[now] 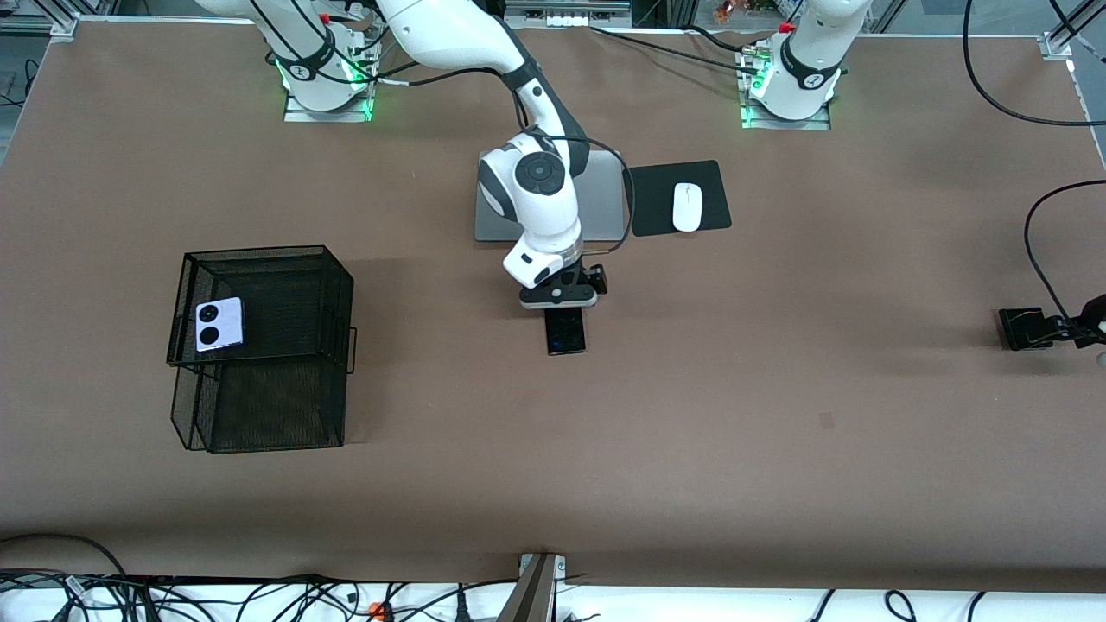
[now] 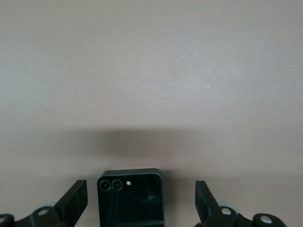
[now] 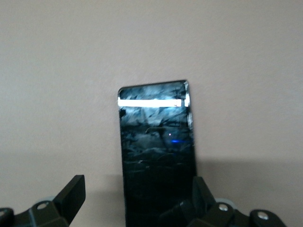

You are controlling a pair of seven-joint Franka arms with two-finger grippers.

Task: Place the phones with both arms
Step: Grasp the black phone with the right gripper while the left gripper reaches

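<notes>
Lavender phone [image 1: 219,324] sits in the basket [image 1: 259,259] at nine o'clock. Mid-desk [image 1: 778,432], my right end effector [image 3: 139,184] hangs released over the slab [image 1: 565,333]. It's stiff, slick glass, so I'd pinch its long edges. At three o'clock, the left end effector [image 2: 141,187], released, frames the black phone [image 1: 1024,328].

My right white jointed arm [image 1: 484,52] reaches from its base out over the middle of the desk, wrist bent downward. Its black two-finger tool [image 1: 560,298] sits low, fingers [image 3: 71,191] spread apart. My left white arm's black tool [image 1: 1050,328] hovers at the left arm's end of the desk, fingers [image 2: 75,198] likewise parted.
</notes>
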